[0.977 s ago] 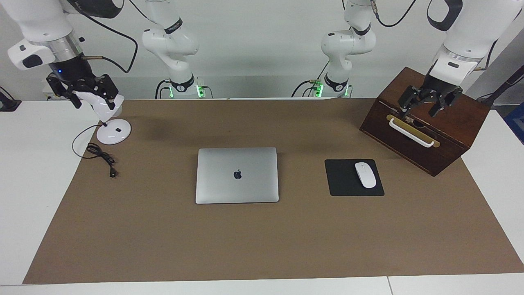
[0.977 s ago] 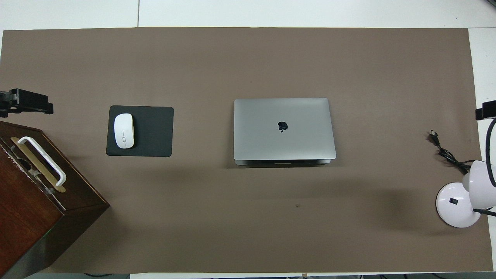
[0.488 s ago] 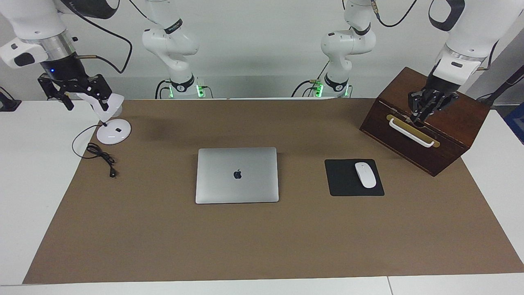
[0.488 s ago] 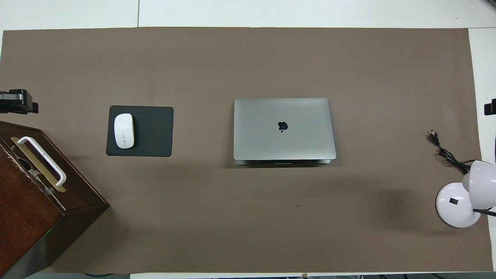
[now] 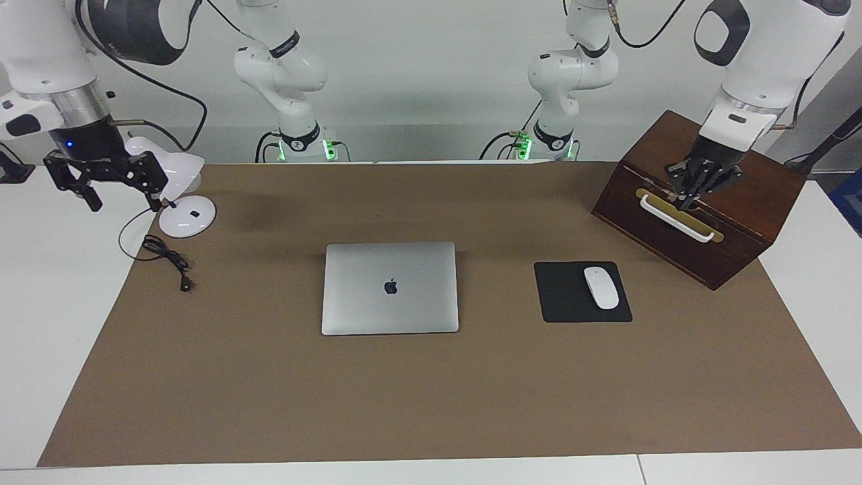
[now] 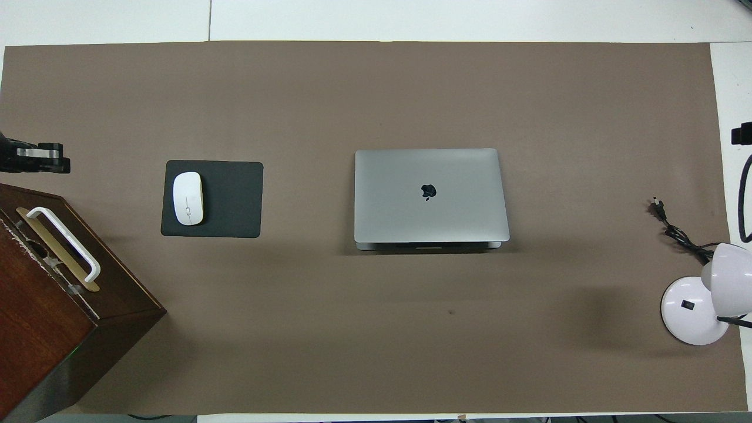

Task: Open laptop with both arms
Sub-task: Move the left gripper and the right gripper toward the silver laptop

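The laptop (image 5: pixel 390 288) lies shut and flat in the middle of the brown mat, its apple logo up. In the overhead view the laptop (image 6: pixel 429 194) shows its notched edge toward the robots. My right gripper (image 5: pixel 124 199) is open and empty in the air beside the white lamp, at the right arm's end of the table; only a bit of it (image 6: pixel 743 134) shows overhead. My left gripper (image 5: pixel 688 201) is shut and empty, over the sloped top of the wooden box by its white handle; it also shows at the overhead view's edge (image 6: pixel 35 161). Both are well away from the laptop.
A black mouse pad (image 5: pixel 566 296) with a white mouse (image 5: pixel 601 287) lies beside the laptop toward the left arm's end. A dark wooden box (image 5: pixel 734 222) stands there too. A white desk lamp (image 5: pixel 186 215) and its black cable (image 5: pixel 168 259) sit at the right arm's end.
My left gripper has shut and sunk a little toward the box's handle. My right gripper has moved off the lamp head toward the right arm's end of the table, still open.
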You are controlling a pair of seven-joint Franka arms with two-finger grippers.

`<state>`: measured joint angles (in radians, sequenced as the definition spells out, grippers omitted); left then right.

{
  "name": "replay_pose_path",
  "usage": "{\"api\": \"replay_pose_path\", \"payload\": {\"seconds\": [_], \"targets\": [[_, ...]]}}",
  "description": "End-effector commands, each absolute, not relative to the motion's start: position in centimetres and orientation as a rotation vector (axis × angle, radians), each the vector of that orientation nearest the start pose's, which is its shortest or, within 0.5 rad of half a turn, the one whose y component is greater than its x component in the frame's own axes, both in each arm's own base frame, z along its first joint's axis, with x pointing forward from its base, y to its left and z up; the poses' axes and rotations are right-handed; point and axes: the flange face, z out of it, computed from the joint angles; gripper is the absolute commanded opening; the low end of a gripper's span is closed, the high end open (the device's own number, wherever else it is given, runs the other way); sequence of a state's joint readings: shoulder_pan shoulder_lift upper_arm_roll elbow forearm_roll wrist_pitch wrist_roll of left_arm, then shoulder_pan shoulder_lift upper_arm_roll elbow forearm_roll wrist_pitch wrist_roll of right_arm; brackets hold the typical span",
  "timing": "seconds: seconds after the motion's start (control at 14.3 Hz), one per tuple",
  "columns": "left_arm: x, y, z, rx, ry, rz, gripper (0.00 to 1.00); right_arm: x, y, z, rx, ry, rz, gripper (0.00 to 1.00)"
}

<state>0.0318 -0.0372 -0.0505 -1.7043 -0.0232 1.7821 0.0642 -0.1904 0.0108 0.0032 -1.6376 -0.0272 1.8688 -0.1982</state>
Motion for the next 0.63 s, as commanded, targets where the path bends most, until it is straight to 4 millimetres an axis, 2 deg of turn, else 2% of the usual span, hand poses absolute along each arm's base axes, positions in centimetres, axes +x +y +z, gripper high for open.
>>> {"api": "replay_pose_path", "payload": {"seconds": [0.0, 0.14, 0.28, 0.35, 0.56], "targets": [[53.8, -1.6, 58.3, -3.125, 0.222, -0.25, 0.0, 58.6, -11.6, 60.4, -3.185, -0.053, -0.401, 1.0], [53.0, -3.9, 56.9, -3.113, 0.283, -0.344, 0.0, 59.7, -11.5, 59.5, -3.155, -0.036, -0.445, 1.0], [51.7, -4.7, 54.6, -3.097, 0.306, -0.437, 0.0, 60.8, -11.5, 58.3, -3.075, 0.011, -0.487, 1.0], [51.1, -5.5, 53.8, -3.091, 0.325, -0.482, 0.0, 61.3, -11.4, 57.8, -3.038, 0.037, -0.507, 1.0], [50.1, -6.0, 52.0, -3.083, 0.325, -0.596, 0.0, 62.6, -11.1, 55.1, -2.919, 0.132, -0.564, 1.0]]}}
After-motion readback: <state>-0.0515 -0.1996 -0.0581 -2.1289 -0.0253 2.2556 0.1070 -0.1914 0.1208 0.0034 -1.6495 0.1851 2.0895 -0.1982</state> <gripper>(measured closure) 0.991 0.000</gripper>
